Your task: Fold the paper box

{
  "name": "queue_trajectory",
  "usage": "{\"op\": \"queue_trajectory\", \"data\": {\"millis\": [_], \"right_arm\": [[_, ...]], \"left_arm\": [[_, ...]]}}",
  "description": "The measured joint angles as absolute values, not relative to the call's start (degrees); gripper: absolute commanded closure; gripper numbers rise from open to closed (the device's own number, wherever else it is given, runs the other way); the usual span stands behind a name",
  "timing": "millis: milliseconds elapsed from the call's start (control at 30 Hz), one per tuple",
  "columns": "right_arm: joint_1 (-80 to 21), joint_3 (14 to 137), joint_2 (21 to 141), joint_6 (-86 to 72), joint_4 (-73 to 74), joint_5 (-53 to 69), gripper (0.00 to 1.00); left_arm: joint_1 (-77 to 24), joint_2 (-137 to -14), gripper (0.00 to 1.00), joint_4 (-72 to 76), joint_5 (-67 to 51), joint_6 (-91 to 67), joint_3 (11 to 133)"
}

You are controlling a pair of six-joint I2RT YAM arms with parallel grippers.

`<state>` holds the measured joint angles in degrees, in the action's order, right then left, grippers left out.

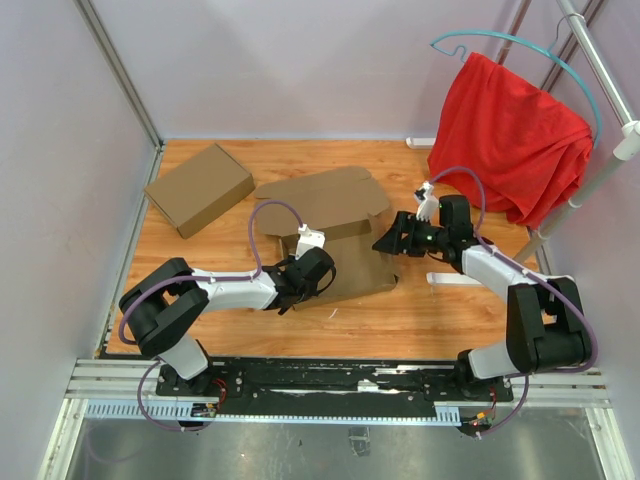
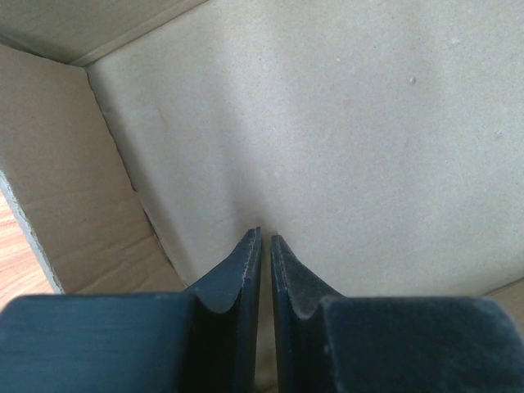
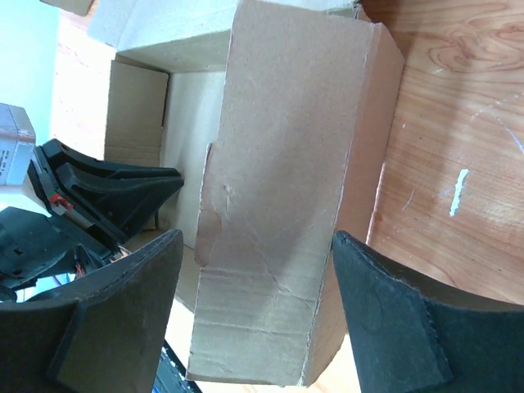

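Well inside the paper box [image 1: 352, 262], left hand [image 2: 264, 234] is pinched; right hand [image 3: 258, 239] gapes.

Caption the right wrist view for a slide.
Open right gripper faces a raised wall of the paper box; the left gripper reaches inside.

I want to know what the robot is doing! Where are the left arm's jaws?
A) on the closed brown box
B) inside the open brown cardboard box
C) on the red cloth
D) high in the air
B: the left arm's jaws reach inside the open brown cardboard box, almost shut, tips at its pale inner floor.
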<state>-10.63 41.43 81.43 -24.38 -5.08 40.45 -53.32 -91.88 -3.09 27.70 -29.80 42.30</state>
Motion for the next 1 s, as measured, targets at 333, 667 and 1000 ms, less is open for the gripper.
{"op": "queue_trajectory", "data": {"millis": [333,667,1000], "right_arm": [[-8.12,38.63,81.43,-29.85,-12.78,44.18,0.31],[-7.38,38.48,83.94,-31.55,-14.83,45.04,0.57],[-8.78,41.34,86.11,-28.21,-7.73,39.9,0.62]], "left_arm": [[-53.32,-91.74,0.86,-2.61,27.7,-29.8,41.95],[-53.32,-91.74,0.86,-2.57,27.7,-29.8,41.91],[-53.32,-91.24,0.86,-1.85,27.64,-29.93,41.32]]}}
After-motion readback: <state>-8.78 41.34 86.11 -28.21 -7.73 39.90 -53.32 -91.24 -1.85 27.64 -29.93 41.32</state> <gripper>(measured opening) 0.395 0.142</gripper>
